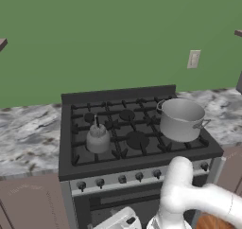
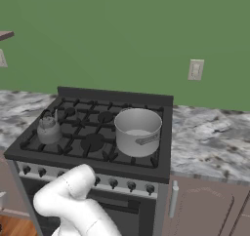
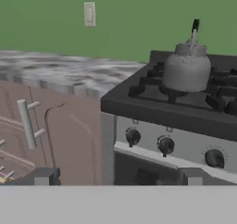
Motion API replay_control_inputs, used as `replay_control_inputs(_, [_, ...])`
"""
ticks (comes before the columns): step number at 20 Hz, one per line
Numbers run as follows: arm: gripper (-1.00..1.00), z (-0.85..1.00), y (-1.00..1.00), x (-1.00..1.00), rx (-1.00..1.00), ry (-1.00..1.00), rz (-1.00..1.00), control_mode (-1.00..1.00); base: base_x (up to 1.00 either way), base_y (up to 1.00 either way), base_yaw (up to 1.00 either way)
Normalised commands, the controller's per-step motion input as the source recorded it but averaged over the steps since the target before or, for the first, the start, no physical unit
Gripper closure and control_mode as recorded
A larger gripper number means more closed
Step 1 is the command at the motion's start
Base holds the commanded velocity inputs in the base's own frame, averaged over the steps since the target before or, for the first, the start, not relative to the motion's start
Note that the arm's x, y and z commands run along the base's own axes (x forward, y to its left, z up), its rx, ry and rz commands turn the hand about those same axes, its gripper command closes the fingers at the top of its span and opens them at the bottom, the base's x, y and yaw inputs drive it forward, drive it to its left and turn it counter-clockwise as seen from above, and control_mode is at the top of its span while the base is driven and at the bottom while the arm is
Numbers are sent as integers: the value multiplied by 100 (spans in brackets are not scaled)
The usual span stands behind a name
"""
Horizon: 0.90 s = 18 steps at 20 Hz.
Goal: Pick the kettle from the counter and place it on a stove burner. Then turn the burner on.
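The small grey kettle (image 1: pixel 98 139) (image 2: pixel 49 130) stands upright on the front-left stove burner of the black range (image 1: pixel 142 159); the burner disc itself is hidden under it. In the hand view the kettle (image 3: pixel 186 70) sits at the upper right, above the row of knobs (image 3: pixel 165 146). My gripper (image 3: pixel 118 179) is low in front of the range's left corner, below the knob panel and well short of the kettle. Its jaws are wide open and hold nothing. The marble counter (image 1: pixel 28 138) (image 3: pixel 60 70) runs on both sides of the range.
A large steel pot (image 1: pixel 181 119) (image 2: pixel 137 131) stands on the right-hand grates. Several knobs (image 1: pixel 122 179) line the front panel. Brown cabinet doors with a bar handle (image 3: pixel 27 123) flank the oven. My white arm (image 1: pixel 189 195) bends low in front of the oven door.
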Motion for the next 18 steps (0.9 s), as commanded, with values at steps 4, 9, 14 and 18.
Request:
replay_control_inputs(4, [-100,-1,-17,0,28,-6,3,-100,0,0,0])
replay_control_inputs(9, [-100,0,-4,0,3,-11,-2,-100,0,0,0])
replay_control_inputs(14, [-100,-1,8,2,25,-29,-20,-100,0,0,0])
replay_control_inputs(18, [-100,-1,8,1,17,-11,-17,-100,0,0,0])
